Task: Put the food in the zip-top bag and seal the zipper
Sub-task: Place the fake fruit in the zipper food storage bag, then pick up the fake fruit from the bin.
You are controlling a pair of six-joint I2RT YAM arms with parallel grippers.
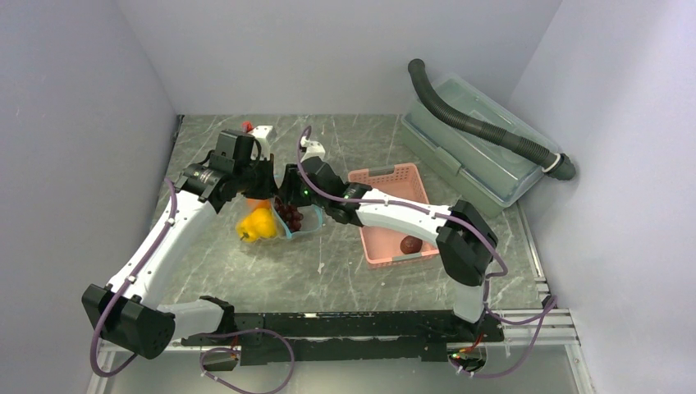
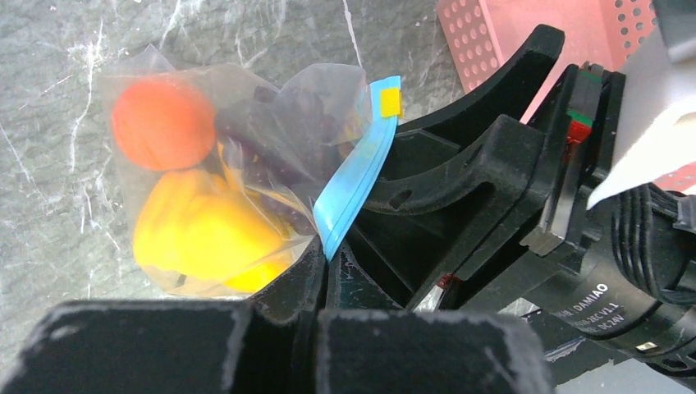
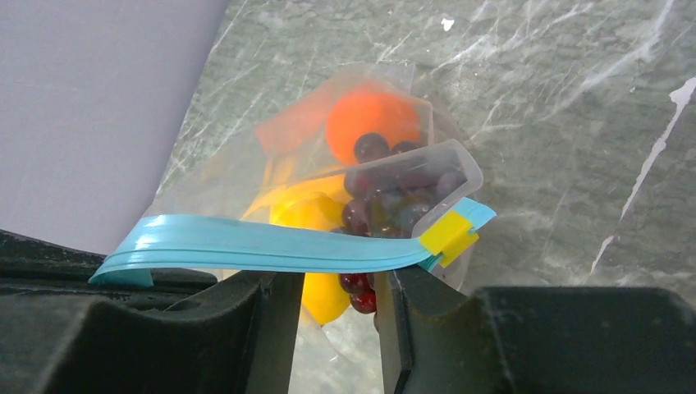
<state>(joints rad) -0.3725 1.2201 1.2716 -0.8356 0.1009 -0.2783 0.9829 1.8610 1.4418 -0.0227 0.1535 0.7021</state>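
The zip-top bag point(image 1: 302, 223) hangs just above the table, holding a yellow bell pepper point(image 1: 256, 223), dark purple grapes point(image 1: 289, 215) and an orange point(image 2: 162, 123). Its zipper point(image 3: 271, 246) is a blue-teal strip with a yellow slider point(image 3: 447, 234) at one end. My left gripper point(image 2: 327, 258) is shut on the other end of that strip. My right gripper point(image 3: 338, 283) stands open. The strip runs across its fingertips, with grapes point(image 3: 394, 189) and pepper point(image 3: 324, 300) showing through the gap. A dark reddish-brown fruit point(image 1: 409, 245) lies in the pink basket.
The pink slotted basket point(image 1: 386, 176) sits right of the bag. A large clear lidded box point(image 1: 468, 156) with a grey corrugated hose point(image 1: 484, 127) over it stands at the back right. Walls close in the left, back and right.
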